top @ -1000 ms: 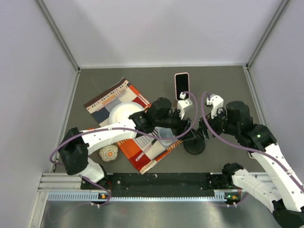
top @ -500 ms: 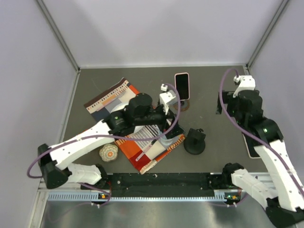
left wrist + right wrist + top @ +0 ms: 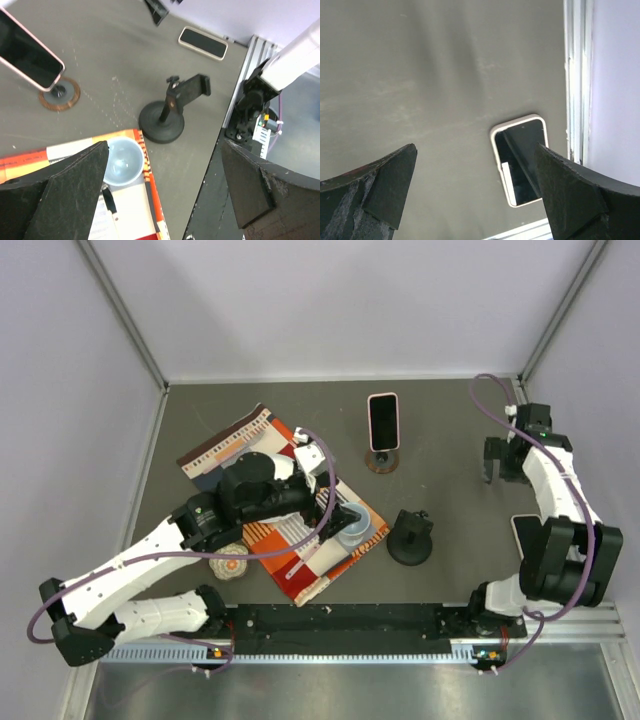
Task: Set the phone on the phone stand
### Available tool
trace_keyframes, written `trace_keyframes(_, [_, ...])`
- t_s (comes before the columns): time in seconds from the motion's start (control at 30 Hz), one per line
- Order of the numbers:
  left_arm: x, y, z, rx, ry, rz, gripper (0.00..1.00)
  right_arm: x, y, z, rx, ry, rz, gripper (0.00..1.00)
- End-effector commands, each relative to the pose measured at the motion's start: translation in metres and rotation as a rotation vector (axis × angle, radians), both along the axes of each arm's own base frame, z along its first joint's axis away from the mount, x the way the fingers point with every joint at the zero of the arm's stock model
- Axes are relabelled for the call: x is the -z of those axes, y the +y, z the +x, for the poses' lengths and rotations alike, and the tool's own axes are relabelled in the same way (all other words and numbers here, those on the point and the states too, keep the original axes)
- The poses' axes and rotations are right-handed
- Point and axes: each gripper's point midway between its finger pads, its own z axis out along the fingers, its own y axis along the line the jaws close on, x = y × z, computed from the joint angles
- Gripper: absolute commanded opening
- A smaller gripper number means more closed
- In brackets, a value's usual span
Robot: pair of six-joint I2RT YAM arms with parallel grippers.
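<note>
A pink-cased phone (image 3: 382, 422) (image 3: 27, 57) stands upright on a stand with a round brown base (image 3: 381, 462) (image 3: 60, 95), at the middle back of the table. An empty black phone stand (image 3: 410, 537) (image 3: 172, 112) sits nearer the front. A white-cased phone (image 3: 520, 160) (image 3: 202, 42) lies flat by the right edge, partly under the right arm from above. My left gripper (image 3: 335, 508) (image 3: 164, 145) hangs open over the cloth's right corner, holding nothing. My right gripper (image 3: 497, 465) (image 3: 475, 147) is open above bare table at the far right, empty.
A striped orange and brown cloth (image 3: 215, 455) lies left of centre with a pale blue bowl (image 3: 352, 527) (image 3: 117, 160) and a black-handled utensil (image 3: 110, 202) on it. A small patterned ball (image 3: 229, 562) sits near the front left. Walls and metal rails close in the table.
Both arms have moved: the left up and a little to the left, the right out to the right edge. Both grippers have opened wider. The pink phone stays on its stand.
</note>
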Motion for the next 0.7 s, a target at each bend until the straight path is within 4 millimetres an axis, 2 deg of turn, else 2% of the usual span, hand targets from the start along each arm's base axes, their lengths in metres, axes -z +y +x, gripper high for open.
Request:
trace_keyframes(0.0, [0.008,-0.007,0.007,-0.026,0.031,-0.019,0.98,0.004,-0.046,-0.018,0.075,0.061,-0.005,0.99])
trace_keyframes(0.13, [0.004,-0.008,-0.001,0.001,0.051,-0.054,0.98,0.004,-0.062,-0.018,0.088,0.018,0.078,0.99])
trace_keyframes(0.17, [0.007,-0.009,-0.002,0.007,0.058,-0.053,0.98,0.009,-0.059,-0.017,0.066,0.012,0.128,0.99])
trace_keyframes(0.2, [0.005,-0.009,-0.003,0.011,0.049,-0.061,0.98,0.018,-0.047,-0.015,0.009,0.002,0.206,0.99])
trace_keyframes(0.27, [0.009,-0.009,0.0,-0.003,0.045,-0.051,0.98,0.028,-0.051,-0.019,-0.003,0.004,0.237,0.99])
trace_keyframes(0.3, [0.011,-0.009,0.0,-0.005,0.046,-0.045,0.98,0.039,-0.04,-0.021,-0.047,0.004,0.308,0.99])
trace_keyframes(0.37, [0.016,-0.011,0.001,-0.005,0.04,-0.025,0.98,0.042,-0.051,-0.023,-0.008,-0.051,0.368,0.98])
trace_keyframes(0.4, [0.018,-0.012,-0.001,-0.006,0.031,-0.013,0.98,0.041,-0.042,-0.02,-0.035,-0.107,0.452,0.97])
trace_keyframes(0.43, [0.022,-0.011,0.0,-0.019,0.026,0.008,0.98,0.041,-0.052,-0.024,-0.006,-0.132,0.471,0.97])
trace_keyframes(0.5, [0.024,-0.009,0.004,-0.051,-0.003,0.029,0.99,0.045,-0.059,-0.028,0.017,-0.14,0.491,0.97])
trace_keyframes(0.57, [0.024,-0.007,0.006,-0.066,-0.024,0.036,0.99,0.056,-0.071,-0.033,0.062,-0.113,0.51,0.97])
trace_keyframes(0.67, [0.028,-0.006,0.009,-0.103,-0.067,0.063,0.99,0.059,-0.075,-0.029,0.032,-0.104,0.529,0.96])
